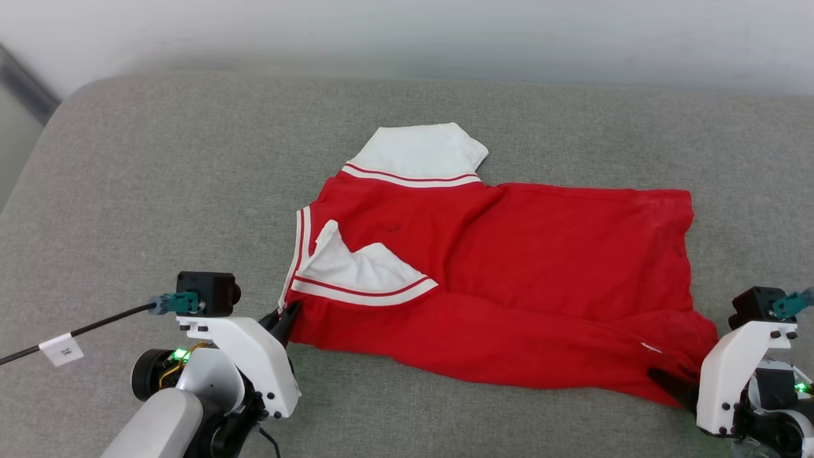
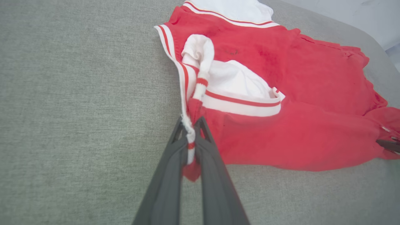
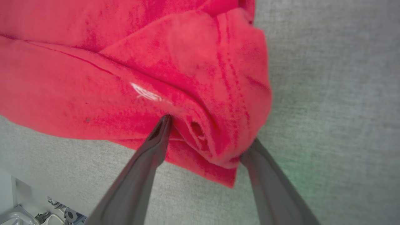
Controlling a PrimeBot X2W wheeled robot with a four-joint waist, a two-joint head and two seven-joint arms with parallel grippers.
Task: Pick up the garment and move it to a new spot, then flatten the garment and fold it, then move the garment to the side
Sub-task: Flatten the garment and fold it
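Head view: the garment (image 1: 509, 267) lies spread on the grey cushion (image 1: 159, 191), reaching from the centre of the frame to the lower right. Its red body is mostly flat, with long creases running across it. One white sleeve (image 1: 420, 152) sticks out at the upper centre. The other sleeve (image 1: 356, 270) is folded over onto the red cloth, left of centre. My left gripper (image 1: 287, 318) sits at the lower left, fingertips at the garment's left corner. My right gripper (image 1: 668, 381) is at the lower right, a dark finger touching the garment's lower right corner. A black cable (image 1: 95, 326) with a white tag crosses the lower left edge.

In the left wrist view, my left gripper (image 2: 190, 126) is narrow, pinched on the striped trim (image 2: 187, 90) where it meets the red cloth. A small flap of red hangs between the fingers, lower in the frame. From the pinch the trim climbs toward the upper centre, past the folded sleeve. At the right edge a dark fingertip of my other gripper touches the far corner.

In the right wrist view, my right gripper (image 3: 207, 134) stands wide, its fingers either side of a bunched corner of the hem. The finger on the left of the frame is tucked against a fold and the one on the right touches the edge of the bunch. The cloth between them sits loose, not squeezed. Grey cushion shows at the right and along the bottom.
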